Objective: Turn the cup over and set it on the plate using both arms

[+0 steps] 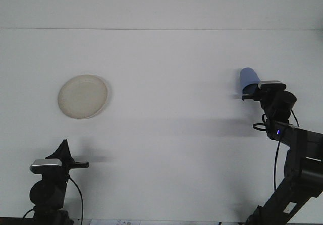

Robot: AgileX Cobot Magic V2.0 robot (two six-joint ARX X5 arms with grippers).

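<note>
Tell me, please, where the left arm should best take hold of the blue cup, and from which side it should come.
Probably at the far, closed end of the blue cup, coming from the cup's left. The right gripper already occupies its near end and right side, so only the far part shows free. The cup looks tilted; its opening is hidden, so I cannot confirm the rim.

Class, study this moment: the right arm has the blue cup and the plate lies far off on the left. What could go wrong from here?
1. The right gripper grips the blue cup only at one end, so it might slip while being turned.
2. The plate lies well to the left, near the left gripper, so a handover seems needed; a mistimed release could drop the cup on the table.
</note>
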